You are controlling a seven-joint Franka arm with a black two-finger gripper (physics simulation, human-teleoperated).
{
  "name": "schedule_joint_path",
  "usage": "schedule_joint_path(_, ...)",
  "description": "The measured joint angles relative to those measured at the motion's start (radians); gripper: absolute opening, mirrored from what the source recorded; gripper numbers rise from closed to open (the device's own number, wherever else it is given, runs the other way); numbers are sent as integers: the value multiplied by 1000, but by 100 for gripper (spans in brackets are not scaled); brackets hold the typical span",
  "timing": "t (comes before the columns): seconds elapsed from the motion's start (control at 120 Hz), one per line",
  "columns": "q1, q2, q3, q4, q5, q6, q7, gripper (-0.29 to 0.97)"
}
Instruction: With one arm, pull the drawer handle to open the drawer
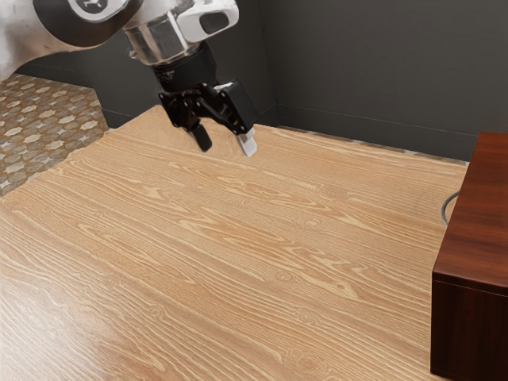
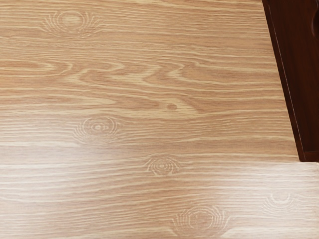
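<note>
Claw [image 1: 225,141] hangs open and empty above the table [image 1: 238,262], fingers spread wide. Well apart from it, at the exterior view's right edge, stands the dark cabinet [image 1: 476,254]. A thin grey handle [image 1: 448,208] curves from the side facing the claw.

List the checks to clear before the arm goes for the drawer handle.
1. Tool open and empty: ok.
2. Handle located, a thin grey loop on the side of the drawer unit: ok, though mostly hidden.
3. Tool at the handle: not ok; it hangs over the table, well toward the exterior view's left of the drawer unit.
4. Tool lined up with the handle: cannot tell.
5. Drawer unit open or shut: cannot tell.
</note>
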Motion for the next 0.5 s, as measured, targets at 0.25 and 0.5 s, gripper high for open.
schedule_joint_path(0.25, 11, 165, -69, 21, -77, 140, -44, 66)
schedule_joint_path(0.5, 9, 325, -68, 160, -75, 245, -133, 67)
